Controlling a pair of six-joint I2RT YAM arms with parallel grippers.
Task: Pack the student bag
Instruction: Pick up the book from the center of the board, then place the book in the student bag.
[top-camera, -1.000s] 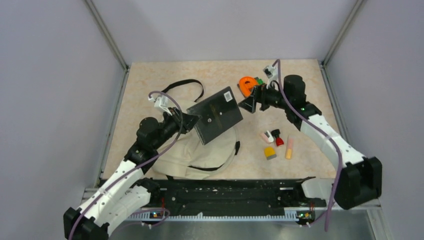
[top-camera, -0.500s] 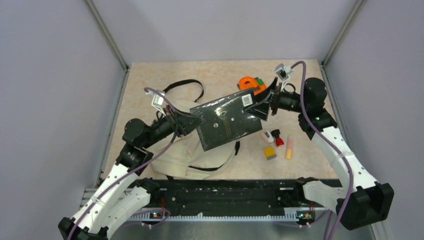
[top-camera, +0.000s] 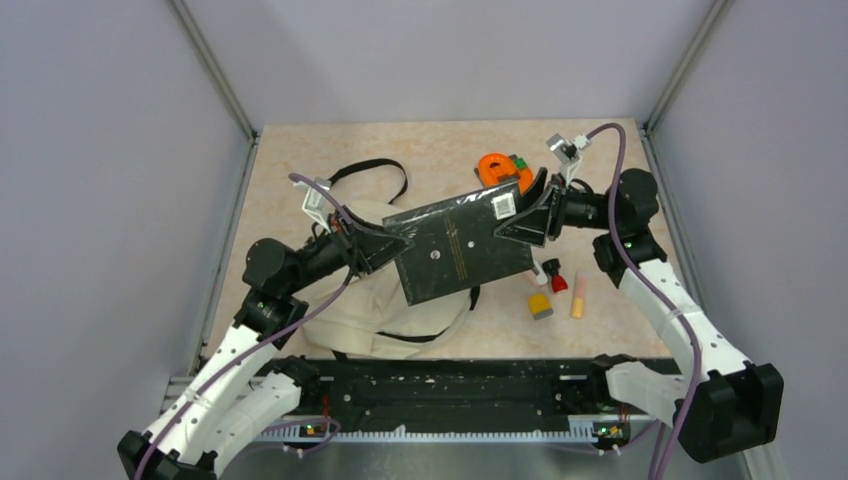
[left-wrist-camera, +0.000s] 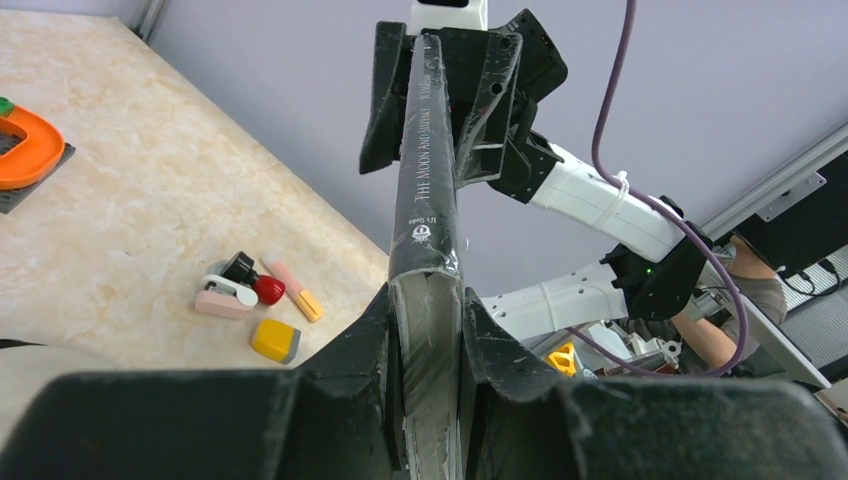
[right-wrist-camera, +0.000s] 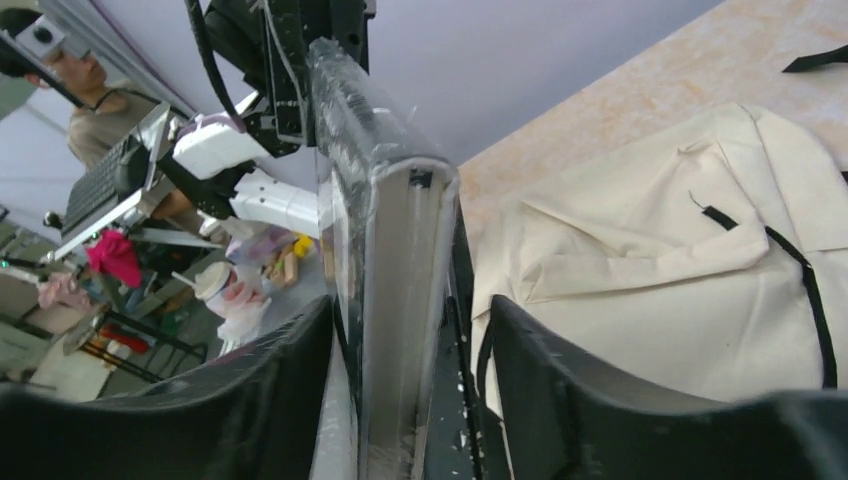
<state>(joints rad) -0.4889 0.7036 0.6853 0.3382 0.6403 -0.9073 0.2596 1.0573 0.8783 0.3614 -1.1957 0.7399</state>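
Observation:
The student bag lies flat, cream with black straps, under the middle of the scene; it also shows at the right of the right wrist view. A black plastic-wrapped book hangs above it, held level between both arms. My left gripper is shut on the book's near-left end, fingers pressed to both covers of the book. My right gripper straddles the opposite end of the book. Its jaws are open, with a thin gap left at the right finger.
An orange holder sits at the back right. Right of the bag lie a red-and-black piece, a yellow eraser and an orange-pink marker. A black strap loop lies at the back left. Walls close three sides.
The left arm swung the book rightward and flatter. The right gripper came from beside the orange holder onto the book's far end, and its jaws have narrowed around it.

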